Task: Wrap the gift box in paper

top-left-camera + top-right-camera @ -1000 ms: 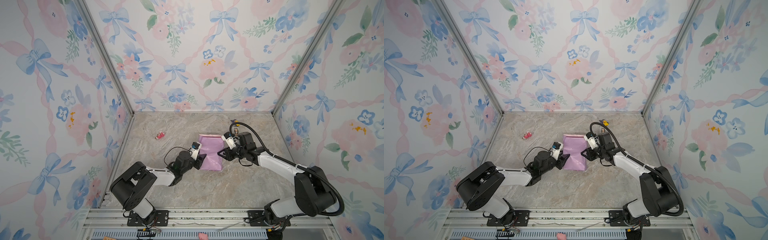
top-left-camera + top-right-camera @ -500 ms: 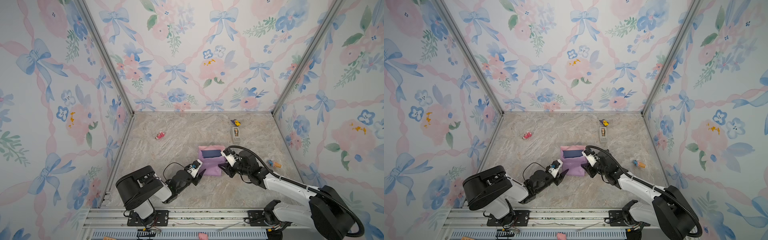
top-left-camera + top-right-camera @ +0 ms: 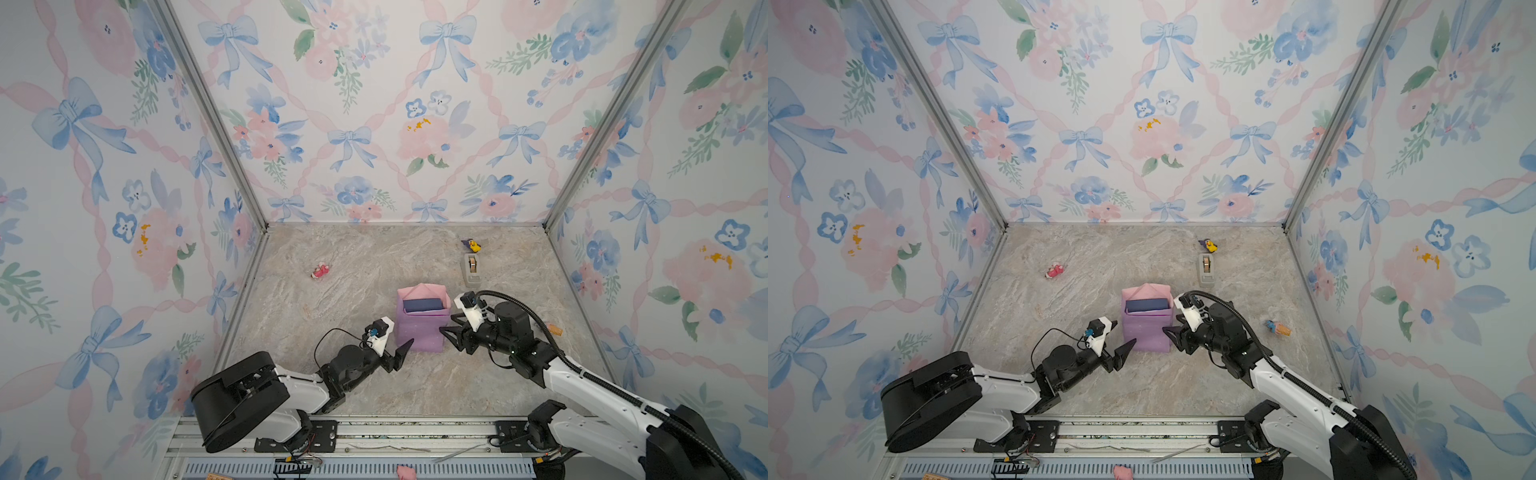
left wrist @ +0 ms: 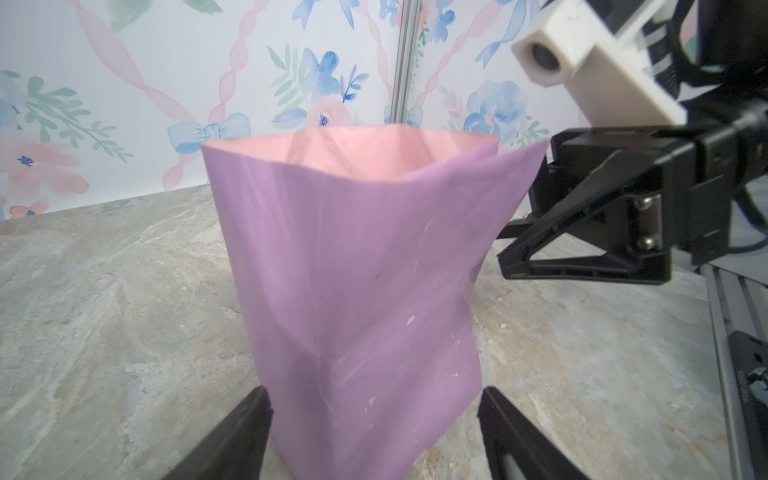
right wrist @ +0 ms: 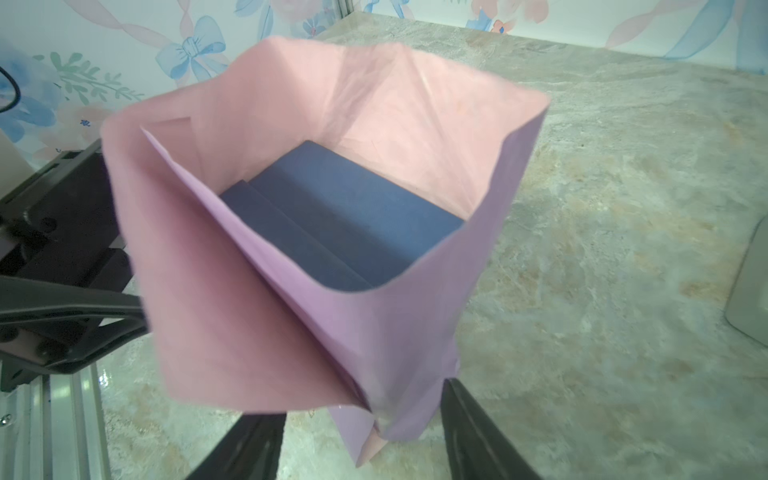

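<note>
The paper (image 3: 419,332) (image 3: 1147,334) stands round the gift box as an open sleeve, lilac outside and pink inside. The navy gift box (image 3: 423,304) (image 3: 1148,305) (image 5: 349,216) lies inside it, seen through the open top. My left gripper (image 3: 399,355) (image 3: 1125,353) (image 4: 374,399) is open at the sleeve's near left corner, its fingers either side of the paper (image 4: 357,270). My right gripper (image 3: 449,332) (image 3: 1169,332) (image 5: 361,399) is open at the near right corner, straddling a folded paper (image 5: 232,316) edge without pinching it.
A grey tape dispenser (image 3: 471,268) (image 3: 1206,268) stands behind the sleeve on the right. Small toys lie about: a pink one (image 3: 320,271) at the left, a yellow-purple one (image 3: 471,245) at the back, a blue-orange one (image 3: 1278,328) at the right. A metal rail (image 3: 374,428) runs along the front.
Both arms drew back toward the front and the wrapped box came with them. Both grippers have opened wider, letting go of the paper.
</note>
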Robot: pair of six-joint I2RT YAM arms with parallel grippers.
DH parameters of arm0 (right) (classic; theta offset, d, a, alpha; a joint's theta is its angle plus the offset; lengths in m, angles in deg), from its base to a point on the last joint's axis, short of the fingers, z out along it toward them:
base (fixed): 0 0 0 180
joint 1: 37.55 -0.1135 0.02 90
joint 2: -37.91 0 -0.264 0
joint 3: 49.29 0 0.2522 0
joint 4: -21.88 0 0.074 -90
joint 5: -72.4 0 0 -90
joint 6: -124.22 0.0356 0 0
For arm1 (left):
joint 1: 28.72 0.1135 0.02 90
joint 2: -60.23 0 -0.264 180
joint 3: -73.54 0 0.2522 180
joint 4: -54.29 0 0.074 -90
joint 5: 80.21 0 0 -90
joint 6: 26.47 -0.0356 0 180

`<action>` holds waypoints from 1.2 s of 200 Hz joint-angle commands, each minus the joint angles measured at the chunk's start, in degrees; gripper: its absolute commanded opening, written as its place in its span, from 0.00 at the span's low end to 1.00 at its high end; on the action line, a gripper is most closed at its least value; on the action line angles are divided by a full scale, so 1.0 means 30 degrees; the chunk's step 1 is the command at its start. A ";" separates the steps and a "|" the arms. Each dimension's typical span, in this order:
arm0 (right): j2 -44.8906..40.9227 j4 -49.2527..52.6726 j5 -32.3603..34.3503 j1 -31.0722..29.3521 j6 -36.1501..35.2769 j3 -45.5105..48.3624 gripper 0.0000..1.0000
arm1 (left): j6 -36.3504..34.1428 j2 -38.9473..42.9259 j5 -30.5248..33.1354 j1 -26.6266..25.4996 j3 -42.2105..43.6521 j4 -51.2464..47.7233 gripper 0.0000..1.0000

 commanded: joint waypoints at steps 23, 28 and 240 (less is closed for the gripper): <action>0.1614 -0.0252 -0.1344 0.0554 0.0623 -0.2083 0.65 | 0.2071 0.2015 -0.1010 0.1910 -0.1897 -0.4160 0.82; 0.1855 -0.0257 -0.1380 0.0585 0.0663 -0.2285 0.65 | 0.2329 0.1943 -0.1483 0.2323 -0.2037 -0.4191 0.81; 0.6816 0.1767 -0.0090 0.1170 0.1357 -0.3474 0.34 | 0.7028 -0.2953 -0.3509 0.5416 -0.5658 -0.8056 0.61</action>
